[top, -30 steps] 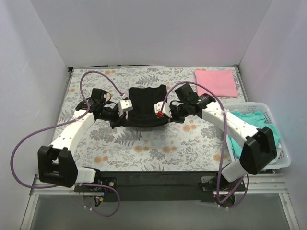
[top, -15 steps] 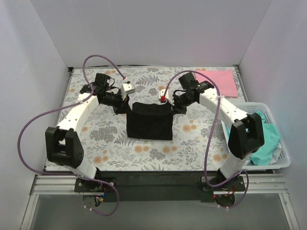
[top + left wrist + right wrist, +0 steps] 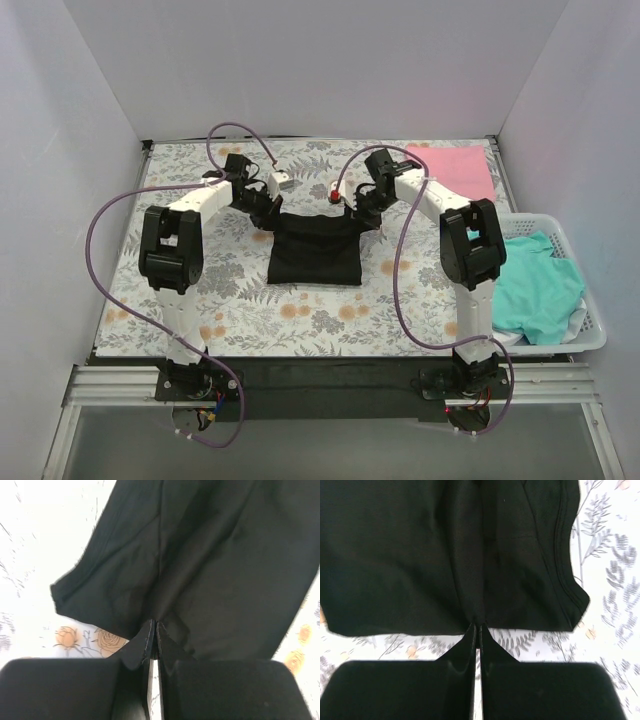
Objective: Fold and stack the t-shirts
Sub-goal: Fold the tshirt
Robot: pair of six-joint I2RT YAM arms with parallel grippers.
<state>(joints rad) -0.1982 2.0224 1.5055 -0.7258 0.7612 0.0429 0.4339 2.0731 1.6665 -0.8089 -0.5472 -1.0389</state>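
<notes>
White walls box in the floral table cloth (image 3: 230, 300); black t-shirt (image 3: 315, 250) sits mid-table, far edge pinched up. Left gripper (image 3: 154, 632) and right gripper (image 3: 477, 630) are both clamped tight on thin fabric at that edge. To do this fold well, I'd keep both corners level and taut, then lay the edge down square so the soft knit doesn't bunch. Fabric is matte, limp, with a ribbed hem on my right. Pink t-shirt (image 3: 455, 170) lies folded flat at the far right; teal t-shirt (image 3: 535, 285) is crumpled in the white lattice basket (image 3: 590, 335).
</notes>
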